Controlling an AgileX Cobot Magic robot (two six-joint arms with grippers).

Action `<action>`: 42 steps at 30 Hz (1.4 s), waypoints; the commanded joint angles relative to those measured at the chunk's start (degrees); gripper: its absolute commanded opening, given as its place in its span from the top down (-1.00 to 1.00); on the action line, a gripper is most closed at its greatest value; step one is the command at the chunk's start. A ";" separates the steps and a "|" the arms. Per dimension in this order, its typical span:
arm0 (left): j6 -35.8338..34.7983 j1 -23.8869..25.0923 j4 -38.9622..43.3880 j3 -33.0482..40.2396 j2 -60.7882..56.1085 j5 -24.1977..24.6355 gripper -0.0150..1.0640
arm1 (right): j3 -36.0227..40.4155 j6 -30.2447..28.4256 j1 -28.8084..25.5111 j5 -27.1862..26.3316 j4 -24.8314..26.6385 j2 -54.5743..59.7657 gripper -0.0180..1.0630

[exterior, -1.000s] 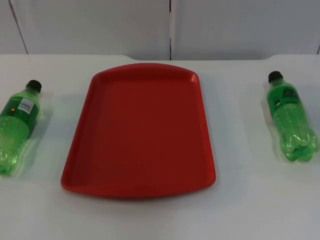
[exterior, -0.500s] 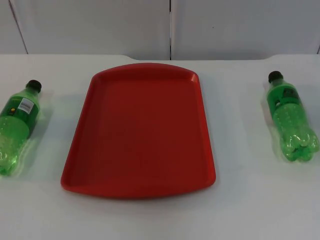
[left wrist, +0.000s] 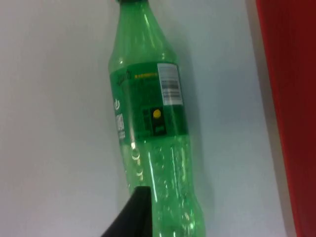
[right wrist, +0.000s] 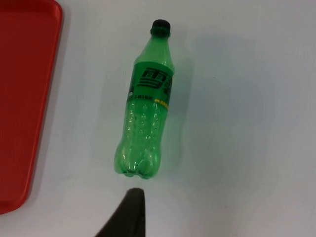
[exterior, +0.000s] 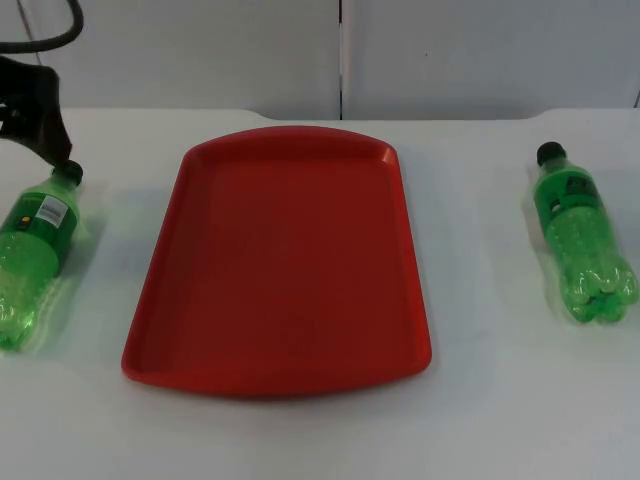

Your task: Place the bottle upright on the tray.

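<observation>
A red tray (exterior: 290, 260) lies empty in the middle of the table. Left of it a green bottle (exterior: 30, 255) with a black cap lies on its side, cap toward the wall. My left gripper (exterior: 40, 120) hangs at the far left, high above that bottle; the left wrist view looks down the bottle's (left wrist: 153, 123) label and body, with the tray's edge (left wrist: 291, 98) beside it. A second green bottle (exterior: 580, 235) lies on its side right of the tray. My right gripper (right wrist: 127, 212) hovers above the table, short of this bottle's base (right wrist: 145, 123).
The grey partition wall (exterior: 340, 50) closes the table at the back. White table top lies between each bottle and the tray (right wrist: 22, 89), and in front of the tray.
The left arm has come into the top view at the upper left and now stands high over the left bottle. Bottles and tray have not moved.
</observation>
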 commanded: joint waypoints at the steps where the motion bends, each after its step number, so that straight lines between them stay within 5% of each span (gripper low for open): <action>1: 4.05 0.44 -4.37 -4.67 4.75 1.84 -0.97 | -0.47 -0.83 -0.23 -0.89 0.00 -0.06 -0.96; 26: 5.04 6.51 -5.25 -21.74 24.20 5.43 -0.97 | -0.47 -0.83 -0.23 -1.39 0.96 -0.06 -0.96; 42: 5.48 6.51 -5.01 -22.85 27.29 4.53 -0.97 | -0.47 -0.83 -0.23 -1.39 1.56 -0.06 -0.96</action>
